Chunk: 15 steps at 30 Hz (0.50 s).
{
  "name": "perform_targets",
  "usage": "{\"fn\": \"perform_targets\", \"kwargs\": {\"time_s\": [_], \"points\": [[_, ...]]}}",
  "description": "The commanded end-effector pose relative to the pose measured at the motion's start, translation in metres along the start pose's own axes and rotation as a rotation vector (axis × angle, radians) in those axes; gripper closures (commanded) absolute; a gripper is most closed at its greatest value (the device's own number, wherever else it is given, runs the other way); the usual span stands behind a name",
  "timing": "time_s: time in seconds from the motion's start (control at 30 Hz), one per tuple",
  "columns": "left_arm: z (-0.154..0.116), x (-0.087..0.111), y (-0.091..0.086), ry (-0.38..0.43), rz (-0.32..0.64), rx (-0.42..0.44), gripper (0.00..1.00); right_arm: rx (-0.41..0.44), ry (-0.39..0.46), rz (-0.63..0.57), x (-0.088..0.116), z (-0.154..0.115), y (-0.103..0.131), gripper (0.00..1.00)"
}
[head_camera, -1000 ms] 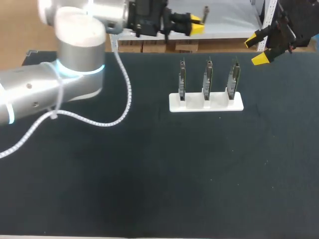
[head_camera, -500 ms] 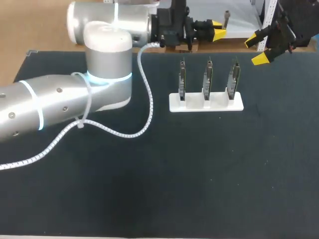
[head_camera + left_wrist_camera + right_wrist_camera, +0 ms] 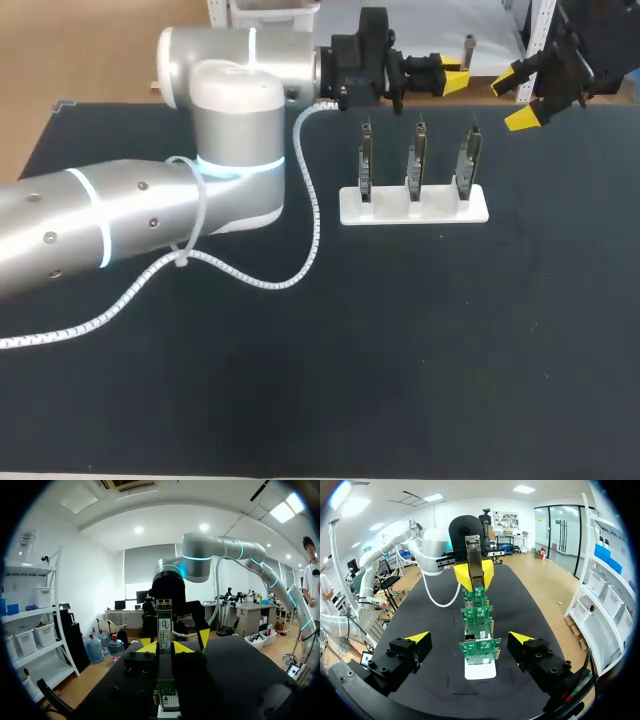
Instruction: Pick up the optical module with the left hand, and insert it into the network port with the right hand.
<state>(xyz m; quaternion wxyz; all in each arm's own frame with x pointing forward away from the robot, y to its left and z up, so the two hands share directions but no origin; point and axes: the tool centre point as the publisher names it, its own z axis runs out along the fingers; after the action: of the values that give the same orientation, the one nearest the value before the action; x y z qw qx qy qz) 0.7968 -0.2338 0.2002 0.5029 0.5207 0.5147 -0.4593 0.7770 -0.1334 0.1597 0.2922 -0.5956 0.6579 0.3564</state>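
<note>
Left gripper [image 3: 449, 78] is clamped on the optical module [image 3: 164, 624], at twelve o'clock from the board rack [image 3: 413, 208]. Right gripper [image 3: 522, 96], fingers apart at two o'clock, should take the module's free end squarely (no twisting).

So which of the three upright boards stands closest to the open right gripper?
The rightmost board in the white holder, first in line ahead of the right gripper; the other two stand behind it, farther off.

A robotics lab: a robot arm [image 3: 120, 225] over a black table [image 3: 400, 380].
</note>
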Motion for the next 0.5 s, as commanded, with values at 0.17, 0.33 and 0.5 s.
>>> {"fn": "perform_targets", "kwargs": {"time_s": [0.17, 0.33, 0.5], "points": [[0.014, 0.006, 0.005, -0.015, -0.006, 0.019, 1.00, 0.004, 0.000, -0.001, 0.000, 0.000, 0.002, 0.00], [0.019, 0.009, 0.002, -0.016, -0.013, 0.031, 1.00, 0.004, 0.000, -0.001, 0.000, 0.000, 0.002, 0.00], [0.019, 0.010, -0.001, -0.037, -0.012, 0.030, 1.00, 0.004, 0.000, -0.001, 0.000, 0.000, 0.002, 0.00]]}}
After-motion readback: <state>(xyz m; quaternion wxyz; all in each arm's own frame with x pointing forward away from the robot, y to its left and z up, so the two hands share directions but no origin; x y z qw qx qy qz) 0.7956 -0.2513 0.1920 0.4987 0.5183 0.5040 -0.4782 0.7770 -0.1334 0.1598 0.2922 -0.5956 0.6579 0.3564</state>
